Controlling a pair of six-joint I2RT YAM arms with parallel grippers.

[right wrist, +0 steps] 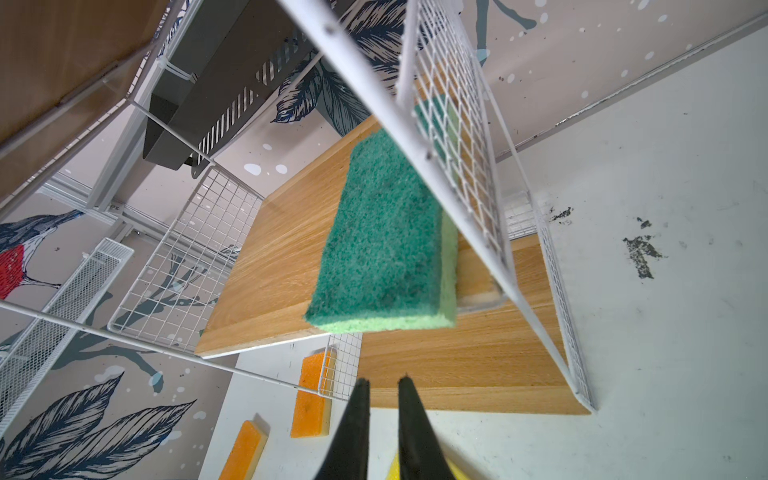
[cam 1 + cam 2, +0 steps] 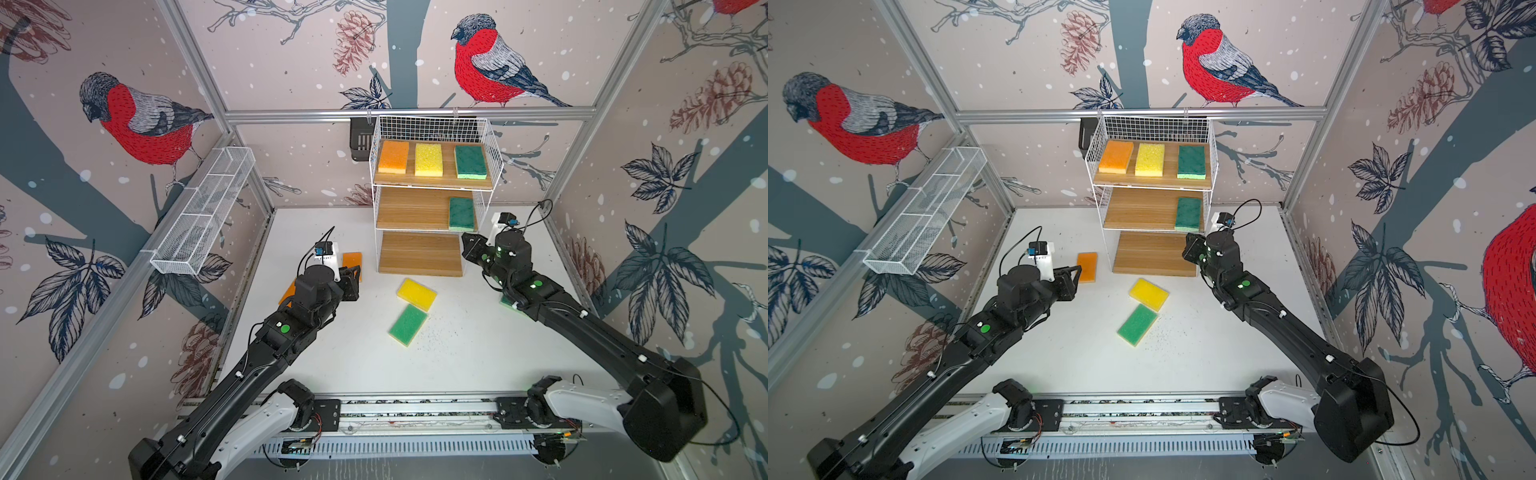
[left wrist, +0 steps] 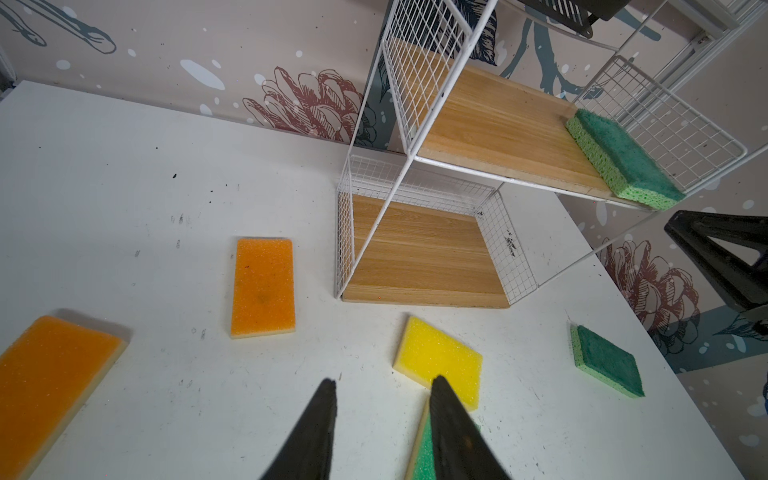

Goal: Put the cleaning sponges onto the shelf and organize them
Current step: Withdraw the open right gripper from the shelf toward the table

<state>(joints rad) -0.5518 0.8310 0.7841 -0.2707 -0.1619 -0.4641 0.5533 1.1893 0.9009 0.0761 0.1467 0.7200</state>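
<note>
Now the left gripper (image 3: 382, 380), part-open and empty, hovers high above the table, well short of the yellow sponge (image 3: 438, 357): light, squashy foam, best pinched across its long edges. The right gripper (image 1: 384, 380), narrow and seemingly empty, faces the green sponge (image 1: 382, 237) on the shelf (image 1: 266, 282).

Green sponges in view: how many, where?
4. Top-board sponge, right end; middle-board sponge, right end; table sponge beside the yellow sponge; fourth sponge on the table, largely under the right arm from above.
</note>
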